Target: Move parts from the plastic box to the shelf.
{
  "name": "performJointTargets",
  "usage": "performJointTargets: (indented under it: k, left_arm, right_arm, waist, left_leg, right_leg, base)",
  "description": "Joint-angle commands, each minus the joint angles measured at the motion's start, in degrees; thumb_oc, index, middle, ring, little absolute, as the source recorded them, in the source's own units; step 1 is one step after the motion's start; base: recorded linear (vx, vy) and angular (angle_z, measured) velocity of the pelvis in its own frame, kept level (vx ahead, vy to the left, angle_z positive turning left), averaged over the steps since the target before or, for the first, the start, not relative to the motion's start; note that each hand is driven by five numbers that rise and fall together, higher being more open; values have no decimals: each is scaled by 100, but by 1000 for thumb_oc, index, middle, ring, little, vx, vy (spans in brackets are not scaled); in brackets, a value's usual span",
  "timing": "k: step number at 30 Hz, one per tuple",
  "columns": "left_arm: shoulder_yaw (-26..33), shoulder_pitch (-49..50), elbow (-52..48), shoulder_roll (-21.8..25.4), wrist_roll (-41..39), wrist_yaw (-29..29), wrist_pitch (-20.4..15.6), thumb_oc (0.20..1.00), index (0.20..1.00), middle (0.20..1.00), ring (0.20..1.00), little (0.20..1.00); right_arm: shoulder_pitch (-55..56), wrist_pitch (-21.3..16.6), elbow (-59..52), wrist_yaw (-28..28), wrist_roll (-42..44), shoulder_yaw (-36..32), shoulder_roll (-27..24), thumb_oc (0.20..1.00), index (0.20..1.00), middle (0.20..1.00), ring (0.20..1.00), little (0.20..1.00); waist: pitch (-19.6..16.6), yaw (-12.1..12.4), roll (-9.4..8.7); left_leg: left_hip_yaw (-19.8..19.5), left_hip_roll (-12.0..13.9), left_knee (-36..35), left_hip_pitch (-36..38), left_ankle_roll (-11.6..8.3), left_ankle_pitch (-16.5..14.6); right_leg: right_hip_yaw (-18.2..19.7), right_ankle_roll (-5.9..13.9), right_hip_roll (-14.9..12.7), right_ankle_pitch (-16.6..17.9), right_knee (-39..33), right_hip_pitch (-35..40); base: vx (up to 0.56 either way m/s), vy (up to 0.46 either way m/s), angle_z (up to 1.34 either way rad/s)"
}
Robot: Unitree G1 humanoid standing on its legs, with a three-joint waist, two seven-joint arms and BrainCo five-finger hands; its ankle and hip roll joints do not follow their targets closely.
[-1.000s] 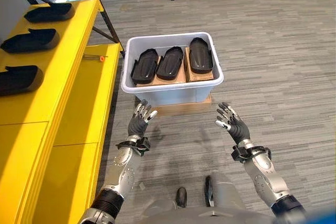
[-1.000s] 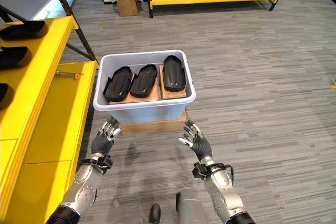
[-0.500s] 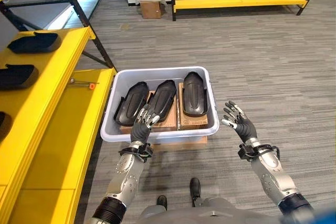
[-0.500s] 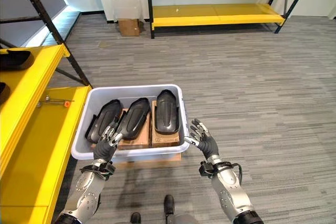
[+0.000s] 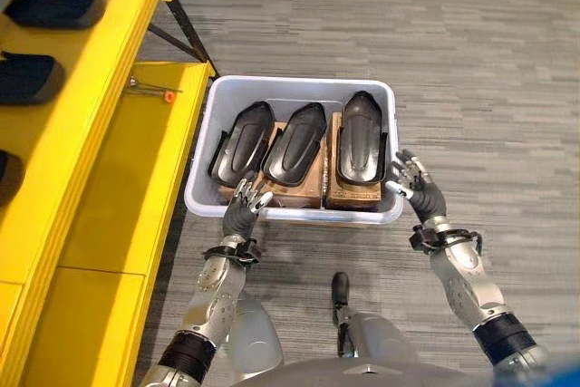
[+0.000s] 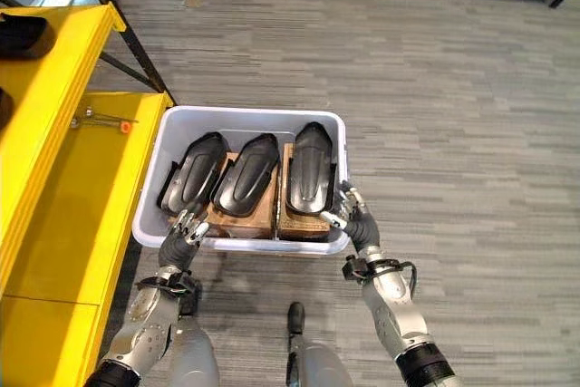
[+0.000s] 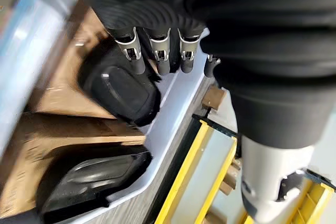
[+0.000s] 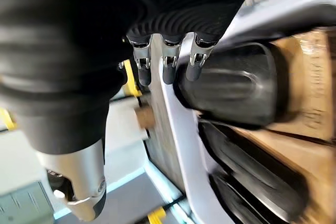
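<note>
Three black moulded parts lie side by side in the plastic box (image 5: 201, 189), each resting lengthwise on brown cardboard: the left part (image 5: 243, 140), the middle part (image 5: 294, 141) and the right part (image 5: 362, 136). The box is pale grey-white and stands on a brown cardboard box on the grey carpeted floor (image 5: 471, 70), just beside the lower level of the yellow shelf (image 5: 127, 178).

The left hand (image 5: 243, 209) is at the near rim of the box, in front of the left part. Its fingers are straight and slightly spread, and they hold nothing. In the left wrist view the fingertips (image 7: 138, 66) point down toward the near end of a black part, close to it; contact cannot be confirmed.

The right hand (image 5: 416, 190) is at the near right corner of the box, beside the right part. Its fingers are likewise extended and relaxed, with nothing held. In the right wrist view the fingertips (image 8: 194, 72) lie over the box rim, next to the end of a black part.

More black parts (image 5: 54, 6) lie on the upper level of the shelf. A small tool with an orange tip (image 5: 154, 90) lies on the lower level.
</note>
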Motion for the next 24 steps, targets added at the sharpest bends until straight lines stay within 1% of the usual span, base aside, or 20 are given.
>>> performJointTargets:
  k: [1,2,3,5,7,11,12,13,14,15,20,21,22,23,24]
  left_arm:
    - [89,-37,-424,117,-129,8,-367,1000,1000,1000,1000,1000]
    - [41,-178,-510,257,-70,-20,-421,1000,1000,1000,1000,1000]
    - [20,-355,-497,303,14,49,-480,1000,1000,1000,1000,1000]
    - [-60,-498,-496,345,118,98,-520,1000,1000,1000,1000,1000]
    - [-151,-740,-560,408,196,177,-556,1000,1000,1000,1000,1000]
    - [-287,-1080,-632,419,290,246,-616,1000,1000,1000,1000,1000]
    - [-359,-1335,-661,389,321,314,-685,1000,1000,1000,1000,1000]
    - [-400,-1670,-743,359,441,502,-774,1000,1000,1000,1000,1000]
    - [-412,-1751,-789,343,434,535,-801,1000,1000,1000,1000,1000]
    - [-473,-1940,-858,305,508,651,-867,1000,1000,1000,1000,1000]
    - [-528,-2293,-1005,284,638,814,-998,1000,1000,1000,1000,1000]
    - [-528,-2374,-1104,259,694,880,-1047,1000,1000,1000,1000,1000]
    - [-528,-2381,-1106,258,698,885,-1045,1000,1000,1000,1000,1000]
    - [-532,-2430,-1215,247,738,932,-1081,1000,1000,1000,1000,1000]
    - [-534,-2465,-1251,237,750,953,-1097,1000,1000,1000,1000,1000]
  right_arm:
    - [21,-383,-344,-65,-243,19,-69,1000,1000,1000,1000,1000]
    - [-50,-385,-411,-84,-243,-31,-4,1000,1000,1000,1000,1000]
    - [-91,-420,-420,-143,-193,-75,66,1000,1000,1000,1000,1000]
    - [-193,-448,-455,-180,-172,-85,158,1000,1000,1000,1000,1000]
    - [-379,-509,-584,-243,-160,-91,223,1000,1000,1000,1000,1000]
    - [-659,-583,-591,-402,-363,-71,276,1000,1000,1000,1000,1000]
    - [-914,-645,-591,-563,-533,-82,288,1000,1000,1000,1000,1000]
    - [-1277,-687,-532,-889,-933,-140,274,1000,1000,1000,1000,1000]
    - [-1373,-706,-516,-975,-1021,-153,249,1000,1000,1000,1000,1000]
    - [-1675,-726,-406,-1225,-1294,-199,233,1000,1000,1000,1000,1000]
    - [-2232,-819,-12,-1792,-1829,-401,119,1000,1000,1000,1000,1000]
    - [-2399,-831,139,-2009,-2001,-472,97,1000,1000,1000,1000,1000]
    - [-2410,-834,147,-2013,-2003,-471,97,1000,1000,1000,1000,1000]
    - [-2545,-842,235,-2213,-2185,-533,61,1000,1000,1000,1000,1000]
    - [-2590,-841,260,-2295,-2252,-560,26,1000,1000,1000,1000,1000]
  waist:
    - [-357,99,-63]
    - [-289,95,-150]
    - [-263,74,-197]
    - [-262,45,-235]
    - [-239,-2,-293]
    - [-194,-41,-322]
    - [-157,-68,-334]
    - [-65,-94,-332]
    - [-37,-98,-331]
    - [78,-103,-336]
    - [292,-90,-315]
    - [390,-77,-285]
    - [394,-77,-282]
    - [481,-76,-259]
    - [526,-73,-247]
  left_leg:
    - [60,-402,542,218,155,155]
    - [263,-614,814,136,222,-147]
    - [364,-741,1084,-40,243,-327]
    - [419,-831,1233,-153,276,-453]
    - [509,-857,1375,-321,317,-572]
    - [532,-876,1477,-483,332,-610]
    - [555,-881,1474,-554,331,-611]
    - [557,-874,1443,-667,319,-563]
    - [559,-866,1423,-686,313,-550]
    - [556,-834,1399,-762,303,-513]
    - [572,-769,1393,-938,254,-438]
    - [547,-751,1410,-1008,236,-421]
    - [544,-749,1416,-1017,235,-422]
    - [530,-735,1421,-1076,224,-415]
    - [526,-734,1428,-1113,216,-408]
  right_leg:
    - [233,781,-781,-26,475,40]
    - [289,932,-1087,94,395,71]
    - [300,1024,-1304,210,292,43]
    - [312,1077,-1423,314,191,13]
    - [368,1132,-1506,420,144,-127]
    - [391,1150,-1539,495,113,-264]
    - [393,1163,-1530,531,94,-349]
    - [396,1168,-1508,562,110,-514]
    - [384,1173,-1504,566,111,-549]
    - [384,1183,-1457,584,156,-695]
    - [345,1194,-1385,613,217,-934]
    - [338,1190,-1368,603,255,-1018]
    - [338,1189,-1365,602,262,-1026]
    - [339,1188,-1344,596,306,-1117]
    - [337,1187,-1339,592,335,-1167]
  base:
    - [126,383,-51]
    - [49,356,-5]
    - [67,409,7]
    - [22,179,11]
    - [-3,115,-10]
    - [0,49,-21]
    - [-33,-7,-7]
    - [-34,-14,-6]
    - [-75,-33,-17]
    - [-55,-37,-17]
    - [-52,-37,-6]
    - [-43,-25,0]
    - [-55,-31,1]
    - [-39,-28,2]
    - [-66,-34,1]
